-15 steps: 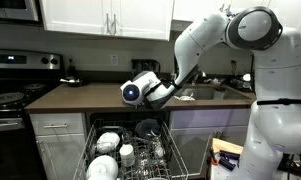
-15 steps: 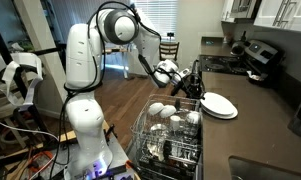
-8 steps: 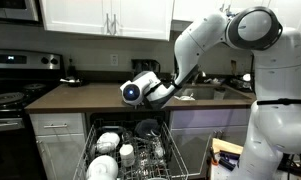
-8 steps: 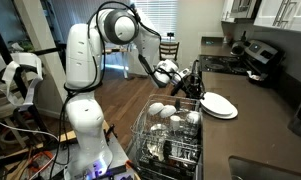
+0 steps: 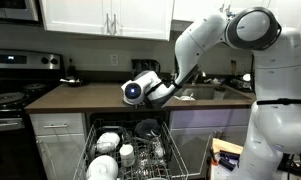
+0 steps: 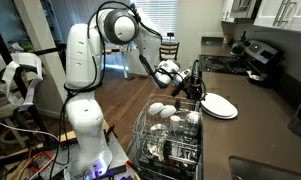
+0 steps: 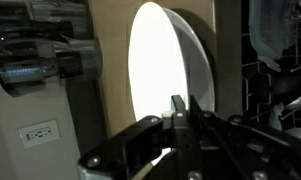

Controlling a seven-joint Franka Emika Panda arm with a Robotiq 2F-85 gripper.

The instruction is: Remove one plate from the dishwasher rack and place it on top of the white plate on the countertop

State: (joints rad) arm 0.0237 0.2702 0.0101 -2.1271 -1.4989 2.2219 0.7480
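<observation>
We see first the white robot arm [image 5: 222, 38]. It reaches from its base across the kitchen, and it is the largest thing in both exterior views. Behind it runs the long dark brown counter [image 5: 80, 98], which sits over white cabinets [image 5: 56, 125]. A stove [image 5: 8, 97] stands at one end of it.

Below the edge of the counter the dishwasher rack [image 6: 148, 135] is pulled out. It is a wide wire basket, and white bowls and dishes [image 6: 166, 112] stand among its tines.

The white plate [image 6: 219, 105] lies flat on the counter, near the edge and close to the rack. A second white plate, held in the gripper, is over it and covers most of it.

In the wrist view we see the held plate [image 7: 160, 65]. It is white and round, and it is nearly flat, over the other plate. It is outside the rack and in the air. In an exterior view it hangs above the counter, over the other white plate.

The end effector [image 7: 180, 106] is pressed together on the lower rim of the held plate, and its two fingers [image 7: 176, 104] pinch the rim from both sides.
</observation>
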